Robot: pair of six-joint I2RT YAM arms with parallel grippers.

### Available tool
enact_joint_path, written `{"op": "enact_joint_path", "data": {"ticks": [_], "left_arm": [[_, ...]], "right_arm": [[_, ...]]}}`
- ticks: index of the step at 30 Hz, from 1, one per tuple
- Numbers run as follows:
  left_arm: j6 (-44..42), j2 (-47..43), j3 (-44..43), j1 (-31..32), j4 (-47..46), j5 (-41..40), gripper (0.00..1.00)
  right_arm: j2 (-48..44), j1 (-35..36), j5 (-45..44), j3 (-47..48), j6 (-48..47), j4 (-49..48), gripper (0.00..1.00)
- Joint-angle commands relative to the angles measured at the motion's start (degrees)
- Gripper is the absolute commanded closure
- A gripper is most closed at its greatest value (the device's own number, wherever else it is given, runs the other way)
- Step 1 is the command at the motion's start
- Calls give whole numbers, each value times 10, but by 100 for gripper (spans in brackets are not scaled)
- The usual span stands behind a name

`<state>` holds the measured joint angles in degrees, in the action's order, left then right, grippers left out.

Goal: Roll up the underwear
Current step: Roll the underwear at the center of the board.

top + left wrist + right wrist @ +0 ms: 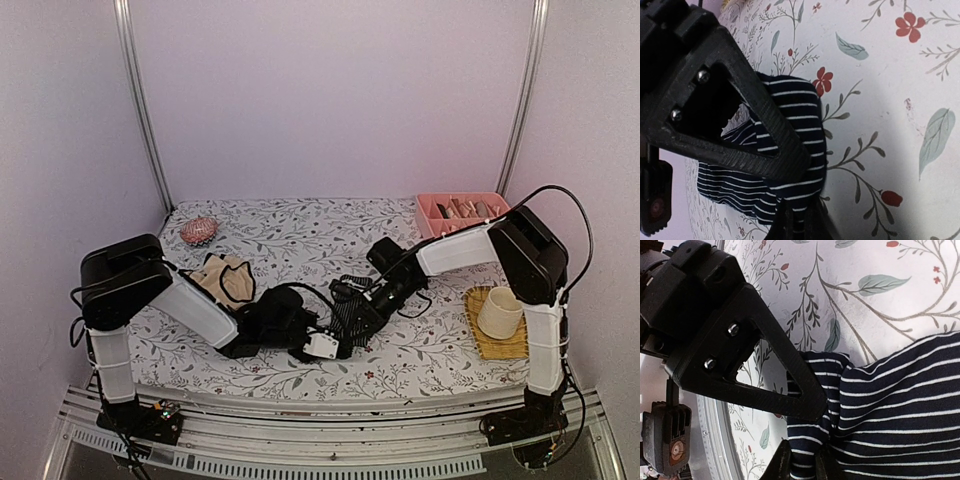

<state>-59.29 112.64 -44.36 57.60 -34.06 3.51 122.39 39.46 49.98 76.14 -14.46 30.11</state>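
Observation:
The navy striped underwear lies bunched on the floral tablecloth at mid-table, between both grippers. My left gripper is shut on one end of it; in the left wrist view the jaws pinch a fold of the striped cloth. My right gripper is opening close beside it; in the right wrist view the jaws are at a gathered edge of the cloth. The beige underwear with black edging lies flat to the left, partly behind my left arm.
A reddish-pink round object lies at the back left. A pink tray with small items stands at the back right. A cream cup stands on a yellow mat at the right. Black cables trail near the grippers.

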Motion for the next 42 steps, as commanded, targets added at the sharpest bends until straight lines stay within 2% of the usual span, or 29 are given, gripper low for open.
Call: {"op": "enact_joint_path", "data": {"ticks": [1, 2, 8, 11, 13, 18, 25, 32, 37, 42], "left_arm": [[32, 12, 3, 3, 97, 9, 100], [39, 9, -1, 1, 109, 15, 100], [87, 6, -60, -16, 239, 74, 100], [107, 6, -94, -30, 298, 106, 100], [119, 7, -122, -37, 342, 128, 100], [152, 36, -208, -58, 455, 192, 100], [183, 97, -326, -89, 608, 269, 100], [206, 186, -464, -120, 753, 328, 100], [222, 224, -528, -138, 819, 351, 100], [221, 270, -606, -151, 896, 365, 100]], "right_arm": [[-37, -3, -101, -29, -5, 11, 82], [-52, -4, -114, -35, -3, 5, 76], [-174, -4, -217, -112, 4, -63, 58], [-244, -2, -274, -167, -3, -114, 53], [-284, 7, -322, -209, -12, -159, 51], [-368, 81, -433, -324, -68, -277, 50], [-458, 139, -513, -456, -126, -428, 49], [-458, 207, -583, -480, -202, -489, 49], [-426, 214, -600, -453, -248, -490, 48], [-353, 214, -610, -403, -277, -468, 47]]}}
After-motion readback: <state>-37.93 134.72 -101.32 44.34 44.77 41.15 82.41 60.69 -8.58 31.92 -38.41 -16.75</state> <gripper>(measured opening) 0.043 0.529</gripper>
